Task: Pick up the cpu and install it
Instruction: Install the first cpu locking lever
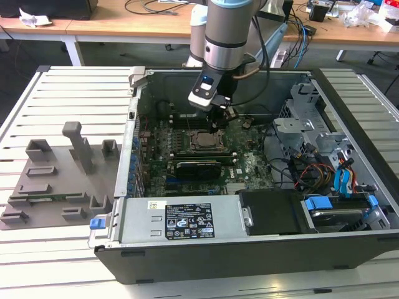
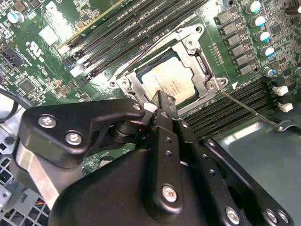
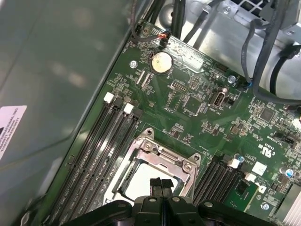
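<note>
The end effector [image 2: 162, 100] hangs with its two black fingertips pressed together and nothing between them, over one edge of the cpu [image 2: 168, 82]; I cannot tell whether they touch it. The cpu lies flat with its silvery top up, inside the metal socket frame [image 2: 203, 70] on the green motherboard [image 3: 197, 84]. It is square, with no long axis, and its sides run parallel to the frame. Memory slots [image 2: 141, 33] flank the socket, and a thin wire lever [image 2: 249, 111] angles away from one corner. In the exterior view, a grey tray with upright holders [image 1: 59, 180] sits on the slatted tabletop [image 1: 68, 87], on the exterior view's left of the open computer case [image 1: 249, 261].
</note>
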Motion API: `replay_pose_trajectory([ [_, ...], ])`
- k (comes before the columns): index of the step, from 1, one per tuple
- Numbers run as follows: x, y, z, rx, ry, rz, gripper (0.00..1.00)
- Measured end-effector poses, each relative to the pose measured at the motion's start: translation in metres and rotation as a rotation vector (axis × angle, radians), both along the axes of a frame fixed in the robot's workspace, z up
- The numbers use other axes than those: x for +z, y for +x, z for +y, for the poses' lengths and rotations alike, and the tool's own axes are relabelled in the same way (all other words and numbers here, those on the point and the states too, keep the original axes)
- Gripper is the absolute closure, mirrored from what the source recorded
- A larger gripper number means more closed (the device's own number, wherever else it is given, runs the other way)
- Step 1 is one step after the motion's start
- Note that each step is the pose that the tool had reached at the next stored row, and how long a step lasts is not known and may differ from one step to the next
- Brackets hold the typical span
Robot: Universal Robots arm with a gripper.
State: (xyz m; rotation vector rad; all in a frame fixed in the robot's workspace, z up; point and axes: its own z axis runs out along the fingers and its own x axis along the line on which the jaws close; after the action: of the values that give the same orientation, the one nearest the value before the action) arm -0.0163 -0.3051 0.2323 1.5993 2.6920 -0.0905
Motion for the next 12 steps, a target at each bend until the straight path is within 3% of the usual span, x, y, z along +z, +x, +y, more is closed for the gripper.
replay_pose_trajectory([
  [12, 0.0, 0.0, 0.0, 0.123, 0.0, 0.0, 0.89],
])
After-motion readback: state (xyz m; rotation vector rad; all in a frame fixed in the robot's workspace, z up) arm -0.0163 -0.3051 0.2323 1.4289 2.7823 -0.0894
